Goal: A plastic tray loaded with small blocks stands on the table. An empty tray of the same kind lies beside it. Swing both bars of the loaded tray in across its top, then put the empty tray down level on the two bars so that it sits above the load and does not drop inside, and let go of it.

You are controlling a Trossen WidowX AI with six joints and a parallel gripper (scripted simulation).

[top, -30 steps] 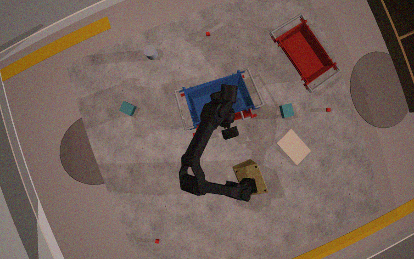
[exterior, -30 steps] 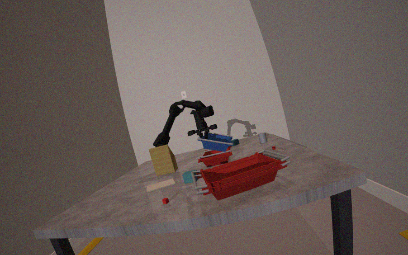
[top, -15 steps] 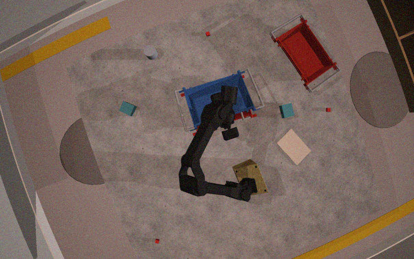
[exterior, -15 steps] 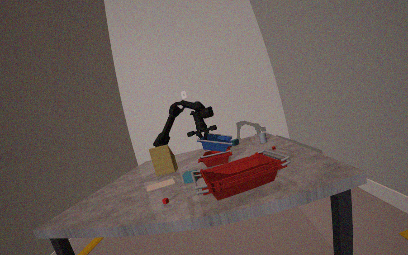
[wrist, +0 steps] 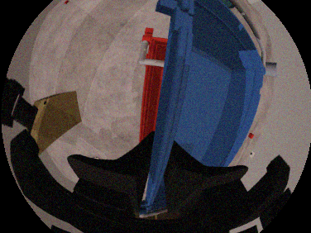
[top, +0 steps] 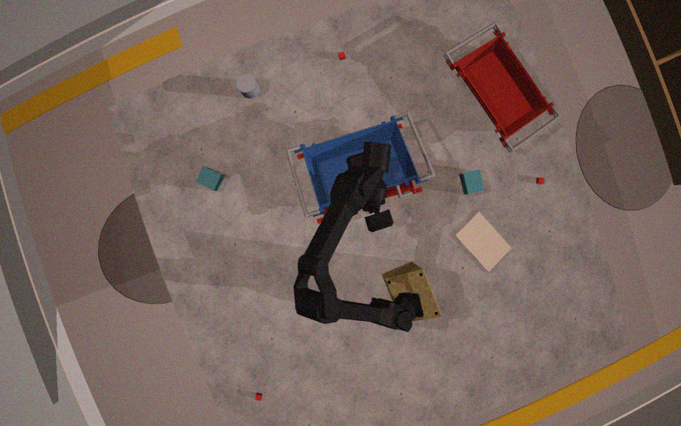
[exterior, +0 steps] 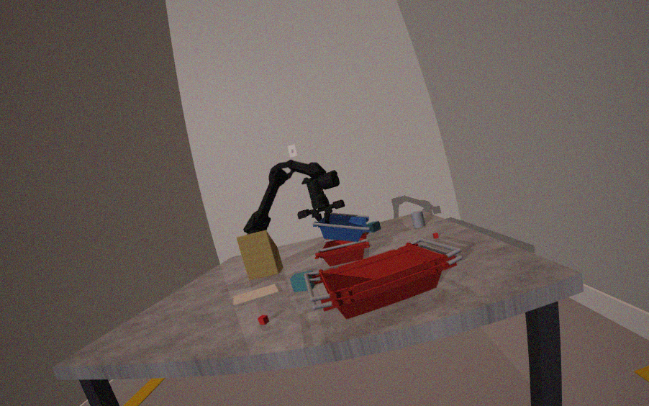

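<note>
My gripper [exterior: 324, 219] [wrist: 158, 135] is shut on a long side wall of the empty blue tray [top: 351, 140] [exterior: 344, 233] [wrist: 207, 91]. The blue tray looks about level, its wire bars [top: 297, 183] out at its ends. It hangs or rests over the loaded red tray [top: 412, 189] [exterior: 345, 254] [wrist: 152, 95], whose near side sticks out from under it. A grey bar [top: 399, 190] [exterior: 342, 245] [wrist: 153, 63] lies across the red tray's top at one end; the other bar is hidden. The load is hidden. I cannot tell whether the blue tray touches the bars.
Red trays [exterior: 392, 296], apparently nested, with bars out, also show at upper right in the top view [top: 506, 90]. Teal blocks [top: 210, 178] [top: 472, 181], a grey cylinder [top: 247, 85], a cream plate [top: 483, 242], a brass-coloured block [top: 426, 296] [exterior: 260, 255] and small red cubes [top: 341, 55] stand around.
</note>
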